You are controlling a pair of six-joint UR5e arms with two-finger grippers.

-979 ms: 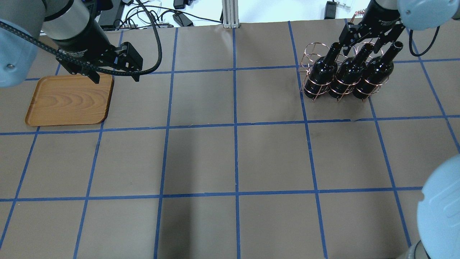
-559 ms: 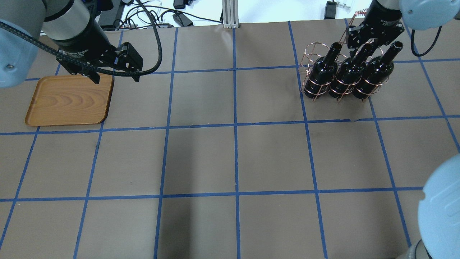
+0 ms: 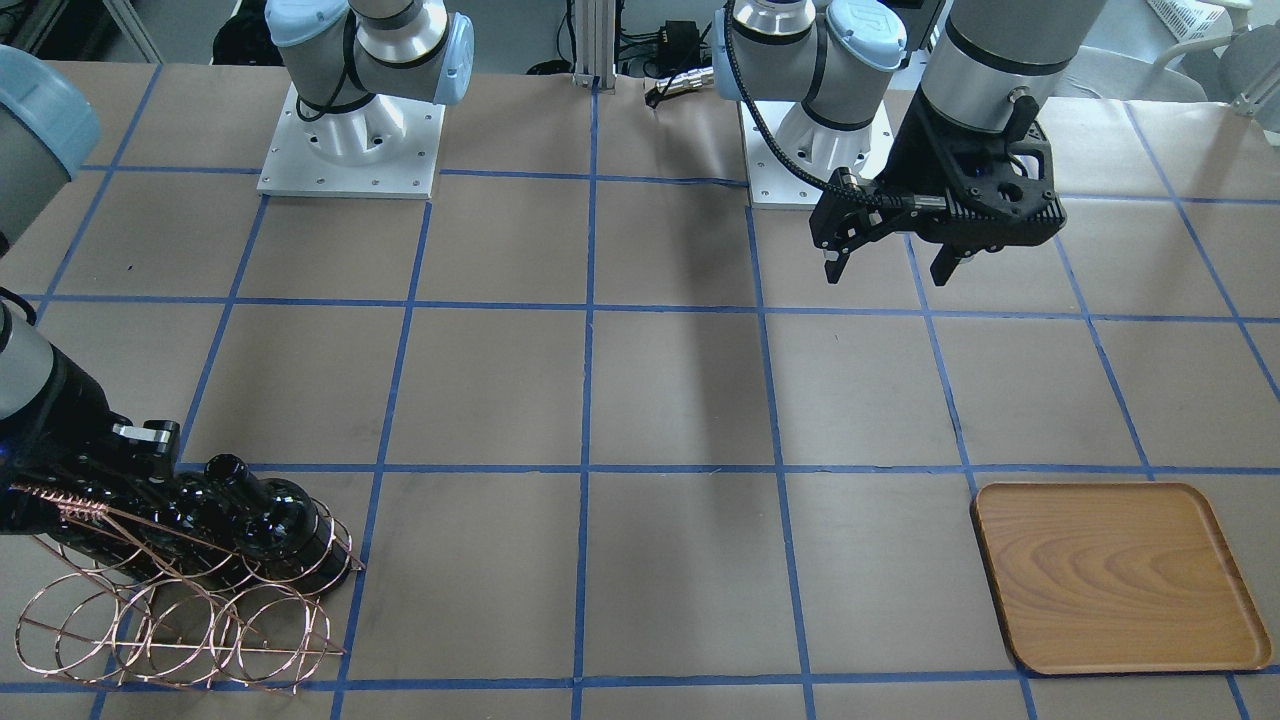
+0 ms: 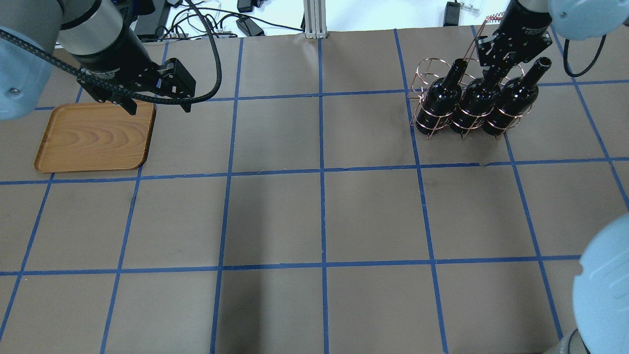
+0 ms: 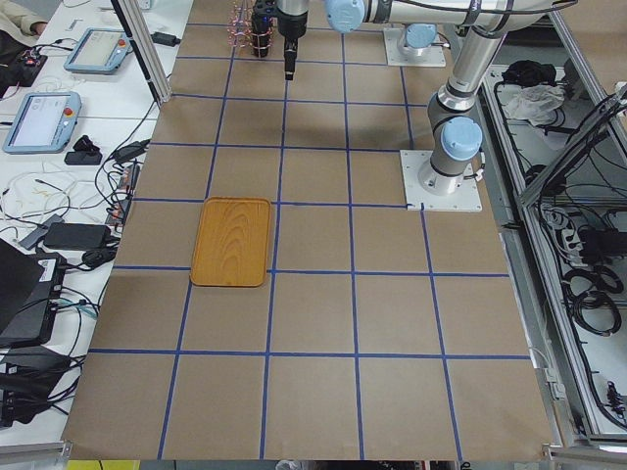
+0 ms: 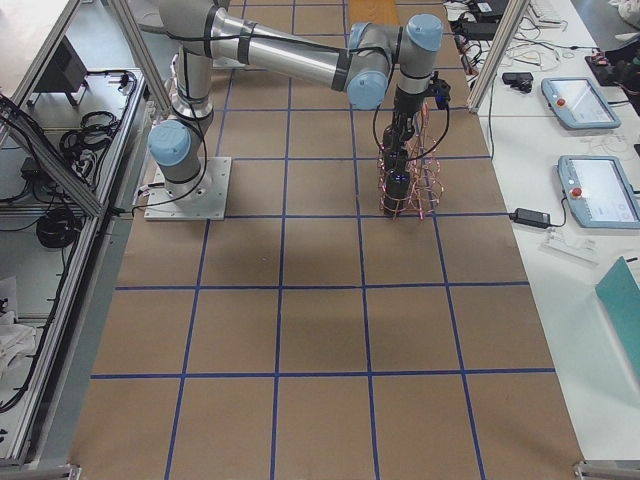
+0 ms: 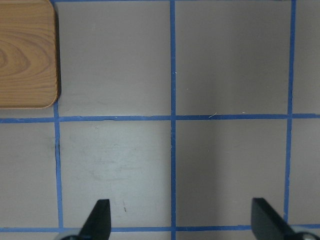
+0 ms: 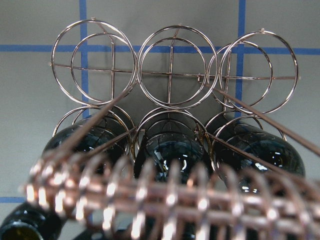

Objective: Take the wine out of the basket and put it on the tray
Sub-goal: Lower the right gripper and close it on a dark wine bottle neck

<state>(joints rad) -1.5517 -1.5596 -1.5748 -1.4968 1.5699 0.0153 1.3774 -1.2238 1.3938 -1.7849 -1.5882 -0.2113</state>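
Note:
Three glossy black wine bottles stand side by side in the copper wire basket at the far right. My right gripper is shut on the neck of the middle bottle, between the left bottle and the right bottle. The right wrist view shows the basket's rings, the bottle bodies, and the coiled handle close in front; the fingers are hidden there. The wooden tray lies flat at the far left. My left gripper is open and empty, above the table by the tray's far right corner.
Brown paper with blue tape lines covers the table. Cables and power bricks lie past the far edge. An aluminium post stands at the back middle. The right arm's elbow hangs over the near right corner.
My right gripper was wide open over the bottle necks and has shut on the middle bottle's neck. The left arm, tray and basket have not moved.

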